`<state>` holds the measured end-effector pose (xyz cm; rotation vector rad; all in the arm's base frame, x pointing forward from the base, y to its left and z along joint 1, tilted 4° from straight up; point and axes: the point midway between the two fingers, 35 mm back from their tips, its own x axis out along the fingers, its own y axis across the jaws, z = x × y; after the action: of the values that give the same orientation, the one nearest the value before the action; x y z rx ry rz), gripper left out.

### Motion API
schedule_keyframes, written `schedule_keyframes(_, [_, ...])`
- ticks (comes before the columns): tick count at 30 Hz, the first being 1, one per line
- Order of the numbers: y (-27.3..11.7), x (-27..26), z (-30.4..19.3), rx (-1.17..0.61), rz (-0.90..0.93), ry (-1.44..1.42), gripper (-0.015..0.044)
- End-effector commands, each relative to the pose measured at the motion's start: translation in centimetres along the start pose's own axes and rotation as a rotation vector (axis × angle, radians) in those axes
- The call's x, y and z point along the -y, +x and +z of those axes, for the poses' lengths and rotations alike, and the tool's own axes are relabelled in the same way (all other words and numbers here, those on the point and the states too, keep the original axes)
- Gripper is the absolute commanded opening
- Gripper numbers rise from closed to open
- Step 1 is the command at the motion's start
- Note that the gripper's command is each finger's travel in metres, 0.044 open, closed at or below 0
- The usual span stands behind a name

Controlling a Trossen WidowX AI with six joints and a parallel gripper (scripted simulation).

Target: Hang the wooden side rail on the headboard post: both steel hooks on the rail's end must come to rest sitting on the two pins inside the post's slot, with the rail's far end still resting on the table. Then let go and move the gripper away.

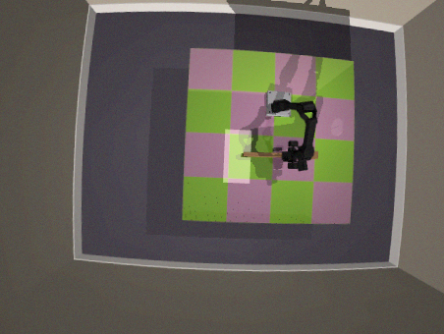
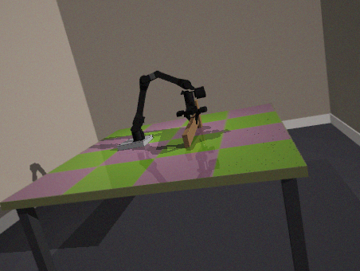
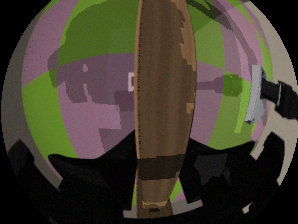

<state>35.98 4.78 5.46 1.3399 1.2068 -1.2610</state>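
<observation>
The wooden side rail (image 1: 260,154) (image 2: 190,133) (image 3: 165,90) stands on its narrow edge. Its far end points left in the top view and is low at the tabletop in the exterior view; whether it touches cannot be told. My gripper (image 1: 293,156) (image 2: 193,118) (image 3: 152,131) is shut on the rail, one finger on each side, near the post end. The headboard post (image 1: 314,155) (image 2: 200,122) stands upright just beyond the gripper, partly hidden by it. The hooks, the pins and the slot are hidden or too small to make out, so whether they touch cannot be told.
The arm's grey base plate (image 1: 271,111) (image 2: 127,146) (image 3: 255,95) sits to one side of the rail. The arm arches from it over to the rail and post. The chequered green and pink table (image 1: 206,201) (image 2: 255,155) carries everything; a bright light patch lies at the rail's far end.
</observation>
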Motion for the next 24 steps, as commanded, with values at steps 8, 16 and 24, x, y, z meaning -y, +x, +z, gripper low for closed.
schedule_keyframes(8, [-0.12, -0.11, -0.2, -0.006, 0.004, 0.006, 0.0])
schedule_keyframes(16, [-0.19, -0.13, -0.27, -0.006, 0.004, 0.006, 0.0])
schedule_keyframes(24, [-0.27, -0.15, -0.35, -0.006, 0.004, 0.006, 0.0])
